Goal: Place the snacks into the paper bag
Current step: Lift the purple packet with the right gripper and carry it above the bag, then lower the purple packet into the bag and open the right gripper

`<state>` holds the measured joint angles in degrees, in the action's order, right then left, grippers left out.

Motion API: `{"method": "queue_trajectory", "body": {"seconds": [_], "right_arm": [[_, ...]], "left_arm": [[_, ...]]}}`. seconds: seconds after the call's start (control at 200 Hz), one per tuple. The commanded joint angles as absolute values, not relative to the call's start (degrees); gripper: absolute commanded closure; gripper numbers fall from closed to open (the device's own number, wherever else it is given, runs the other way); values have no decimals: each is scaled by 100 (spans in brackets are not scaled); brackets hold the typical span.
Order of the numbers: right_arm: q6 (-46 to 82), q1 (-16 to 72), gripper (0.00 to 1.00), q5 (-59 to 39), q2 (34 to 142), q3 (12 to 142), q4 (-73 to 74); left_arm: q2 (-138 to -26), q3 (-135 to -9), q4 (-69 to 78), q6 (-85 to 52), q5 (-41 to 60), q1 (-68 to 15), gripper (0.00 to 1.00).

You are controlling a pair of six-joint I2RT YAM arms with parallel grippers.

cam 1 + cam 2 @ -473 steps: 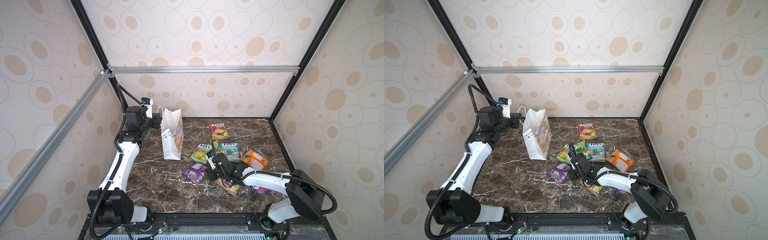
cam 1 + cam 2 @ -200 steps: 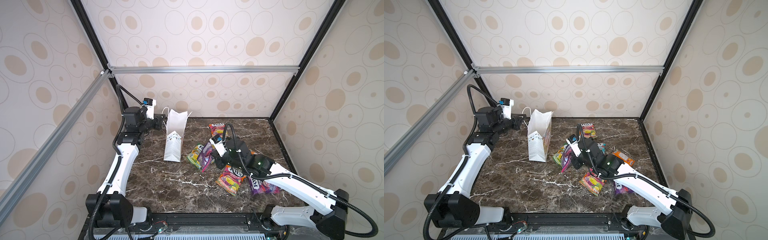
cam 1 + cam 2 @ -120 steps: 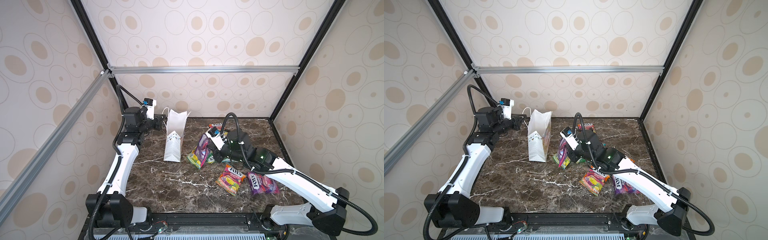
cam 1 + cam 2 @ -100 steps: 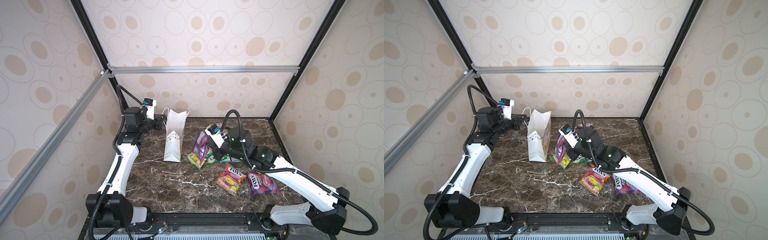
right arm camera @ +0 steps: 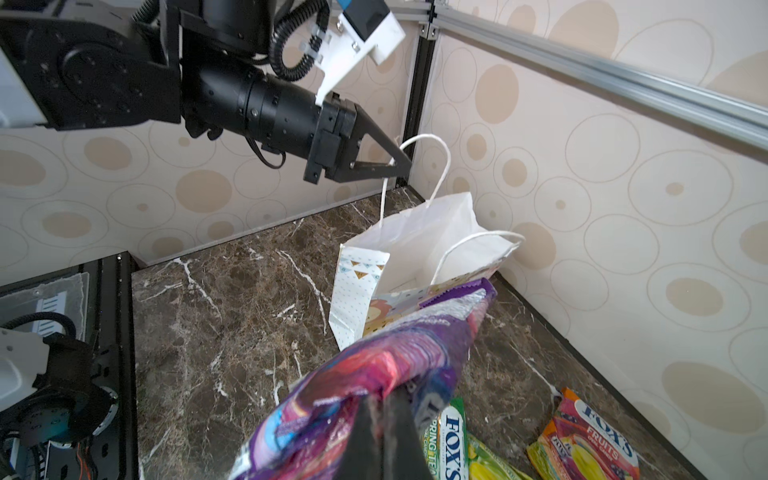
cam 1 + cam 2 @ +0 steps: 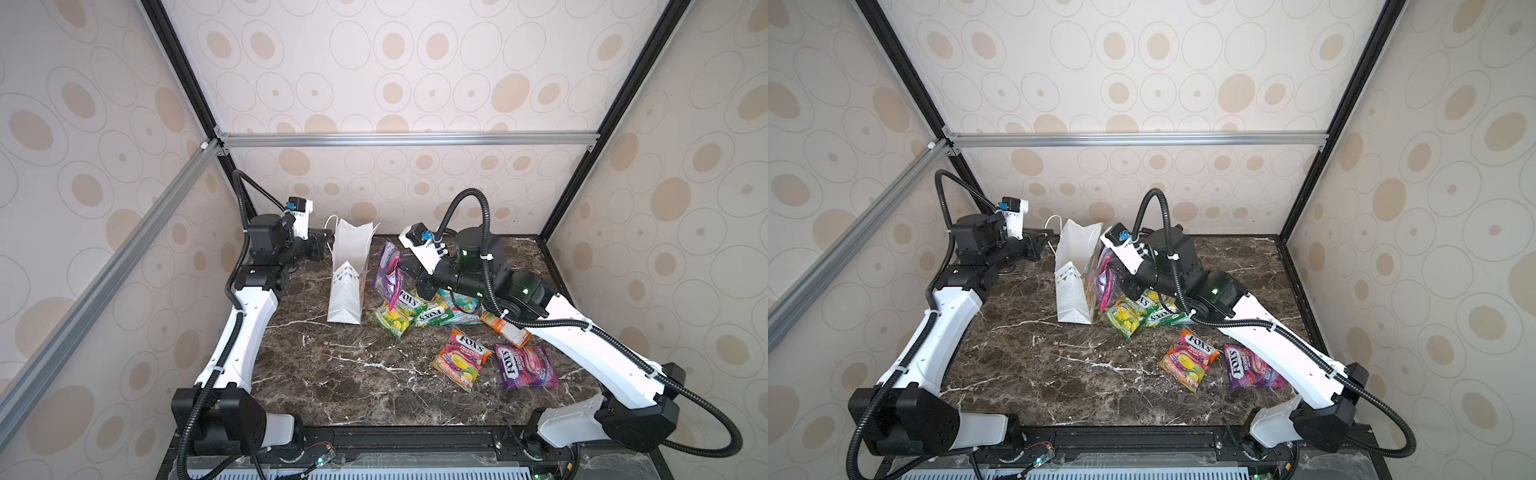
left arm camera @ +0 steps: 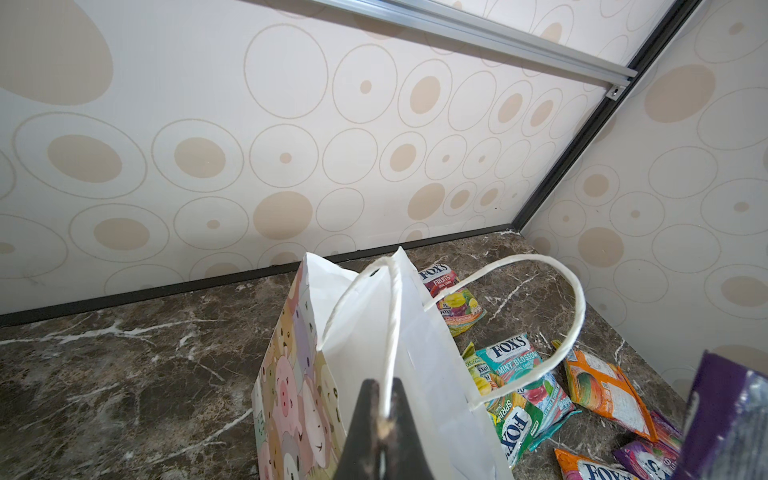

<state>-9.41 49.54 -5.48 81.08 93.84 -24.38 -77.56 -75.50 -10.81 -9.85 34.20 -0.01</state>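
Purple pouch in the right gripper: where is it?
In both top views the purple pouch hangs just right of the paper bag, above the loose pouches, not yet inside.

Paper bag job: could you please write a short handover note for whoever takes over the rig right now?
Left gripper: shut on the paper bag's cord handle; bag upright, mouth open.
Right gripper: shut on a purple pouch, held up next to the bag.
Done: no snack visible inside the bag.
Left: drop this pouch in, then bag the loose pouches on the table.
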Motion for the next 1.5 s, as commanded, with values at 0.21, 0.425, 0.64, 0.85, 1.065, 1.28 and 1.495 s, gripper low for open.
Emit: {"method": "queue_trajectory", "body": {"seconds": [0.21, 0.425, 0.64, 0.85, 1.065, 1.28, 1.495], "right_arm": [[-936, 5026, 100, -626, 8745, 10671, -2260], [-1016, 5045, 100, -358, 9414, 11385, -2092], [-1299, 5058, 100, -276, 10160, 12243, -2251], [-1575, 5057, 100, -48, 10816, 13122, -2578], [-1768, 5027, 100, 246, 11218, 13563, -2526], [-1836, 4970, 100, 516, 11733, 14061, -2647], [-1751, 4819, 100, 543, 12063, 14257, -2614]], "left_arm": [[-7619, -7639, -1024, -929, 3589, 9, 100], [-7635, -7639, -1016, -958, 3623, 4, 100], [-7589, -7603, -933, -1000, 3756, 8, 100], [-7585, -7629, -978, -982, 3711, 9, 100], [-7567, -7616, -975, -981, 3700, 6, 100], [-7550, -7605, -974, -969, 3665, 9, 100], [-7539, -7609, -982, -952, 3620, 7, 100]]}}
